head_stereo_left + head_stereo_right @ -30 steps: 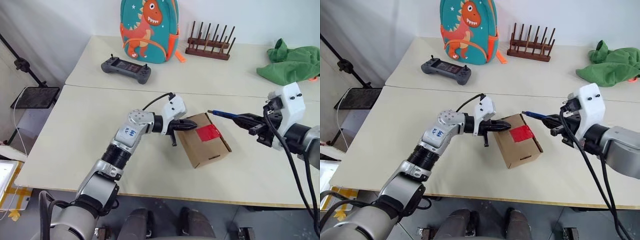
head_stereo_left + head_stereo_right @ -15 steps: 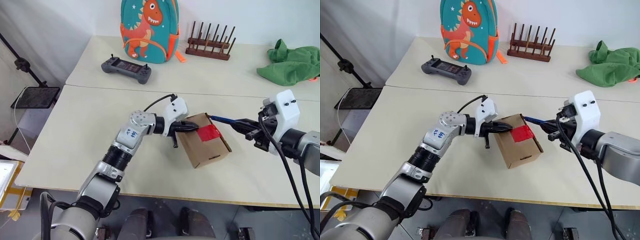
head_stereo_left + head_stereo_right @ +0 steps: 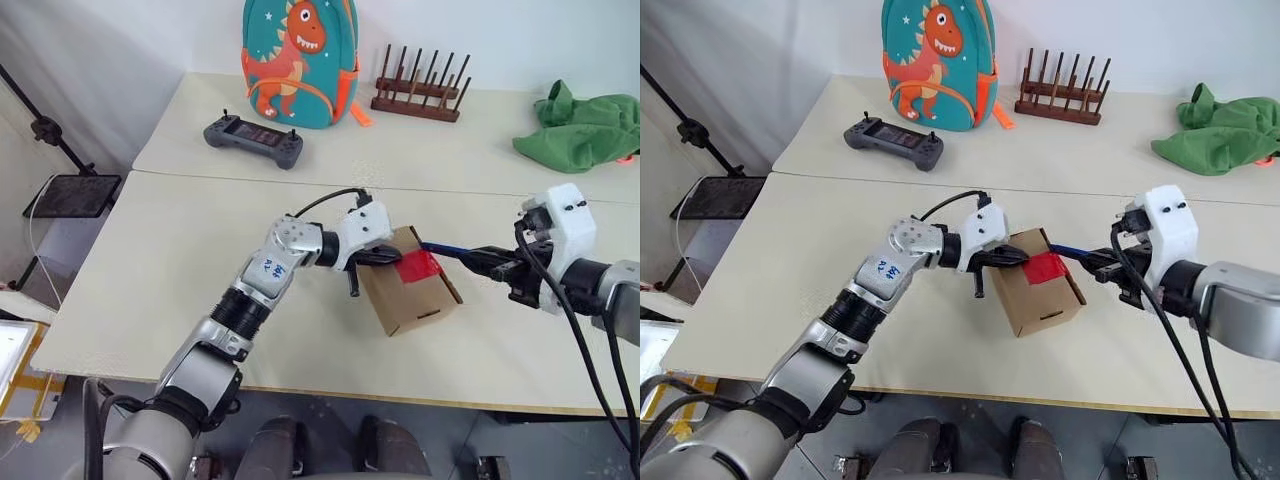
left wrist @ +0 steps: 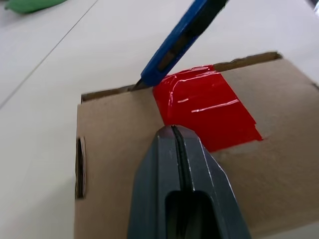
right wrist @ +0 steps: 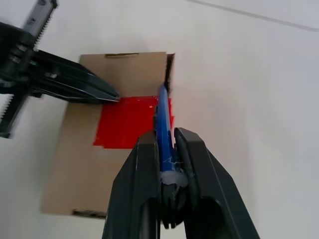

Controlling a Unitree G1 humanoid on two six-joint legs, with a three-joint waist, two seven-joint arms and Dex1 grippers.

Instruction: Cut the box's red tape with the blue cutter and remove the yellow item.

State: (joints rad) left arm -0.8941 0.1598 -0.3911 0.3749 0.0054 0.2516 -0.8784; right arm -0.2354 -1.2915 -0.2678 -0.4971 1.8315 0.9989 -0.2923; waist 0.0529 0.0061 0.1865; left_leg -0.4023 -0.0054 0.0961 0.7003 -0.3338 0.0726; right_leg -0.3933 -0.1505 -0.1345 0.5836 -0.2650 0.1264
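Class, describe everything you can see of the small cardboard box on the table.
The box is small, brown, plain cardboard, lying closed on the pale table, turned askew to its edge. A red tape patch seals its top seam; one end wall has a slot. The shut left claw presses its tip on the top beside the tape. The blue cutter, held by the right claw, has its tip at the seam's edge.

Two pale cream tables pushed together, plain white wall behind.
Black metal stand at left, grey floor beneath.
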